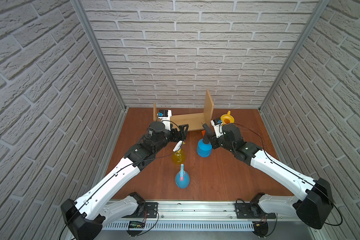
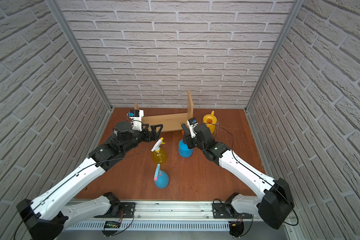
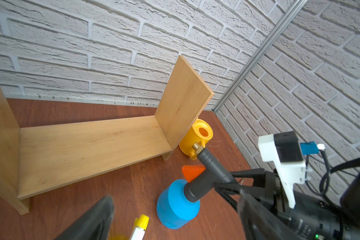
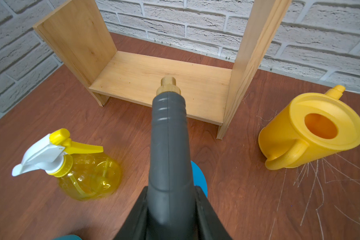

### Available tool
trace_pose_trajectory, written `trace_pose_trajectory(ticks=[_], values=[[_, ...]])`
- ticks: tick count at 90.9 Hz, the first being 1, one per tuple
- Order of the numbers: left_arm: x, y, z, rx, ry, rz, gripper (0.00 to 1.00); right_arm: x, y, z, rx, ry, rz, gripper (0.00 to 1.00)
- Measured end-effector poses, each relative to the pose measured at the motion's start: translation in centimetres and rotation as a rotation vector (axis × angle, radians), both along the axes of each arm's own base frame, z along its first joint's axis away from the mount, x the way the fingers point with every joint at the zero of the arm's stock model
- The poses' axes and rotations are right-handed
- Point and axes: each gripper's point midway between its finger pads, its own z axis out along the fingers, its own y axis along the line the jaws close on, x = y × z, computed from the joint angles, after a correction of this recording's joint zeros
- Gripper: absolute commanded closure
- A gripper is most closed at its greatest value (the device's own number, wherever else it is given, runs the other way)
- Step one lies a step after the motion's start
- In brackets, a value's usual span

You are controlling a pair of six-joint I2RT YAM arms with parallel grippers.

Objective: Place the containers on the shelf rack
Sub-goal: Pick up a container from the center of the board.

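My right gripper [image 1: 208, 138] is shut on the dark grey handle of the blue pump sprayer [image 1: 204, 148], both fingers [image 4: 208, 216] pressed to its sides. The sprayer [image 3: 178, 204] is on the table in front of the shelf rack [image 1: 187, 121], whose board [image 4: 133, 76] is bare. My left gripper [image 1: 180, 133] hangs open just above the trigger head of the translucent yellow bottle [image 1: 178, 156]. The blue-pink teardrop bottle [image 1: 182, 178] stands nearer the front. The yellow watering can [image 1: 227, 119] sits right of the rack's taller panel.
The rack [image 2: 164, 122] stands close to the brick back wall, with its short panel behind my left wrist. Brick side walls close in the red-brown table [image 1: 237, 182]. A metal rail [image 1: 195, 207] with both arm bases runs along the front edge.
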Motion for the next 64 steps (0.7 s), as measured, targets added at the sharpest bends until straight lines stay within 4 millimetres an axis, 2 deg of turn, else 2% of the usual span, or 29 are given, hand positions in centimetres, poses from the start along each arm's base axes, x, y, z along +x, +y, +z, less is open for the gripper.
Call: trace_pose_trajectory(ticks=[7,17,29,40,50,64], values=[[-0.5,-0.7,0.3,0.034,-0.030,-0.066,0.02,-0.5,-0.1,0.4,-0.033,-0.002,0.037,0.96],[-1.8,-2.5,1.0,0.086,-0.091,-0.209,0.02,-1.6,-0.2,2.1,-0.050,-0.016,0.106,0.97],[-4.3,-5.9,1.6,0.169,-0.200,-0.427,0.02,-3.8,-0.8,5.0,-0.028,-0.074,0.211,0.97],[-6.4,-8.6,0.7,0.263,-0.297,-0.609,0.02,-6.1,-1.9,7.2,0.002,-0.123,0.317,0.97],[-7.0,-9.5,0.0,0.311,-0.343,-0.691,0.02,-7.0,-3.2,8.5,0.053,-0.112,0.388,0.97],[-6.4,-9.6,-0.2,0.283,-0.355,-0.743,0.03,-7.5,-4.4,10.0,0.129,-0.088,0.461,0.97]])
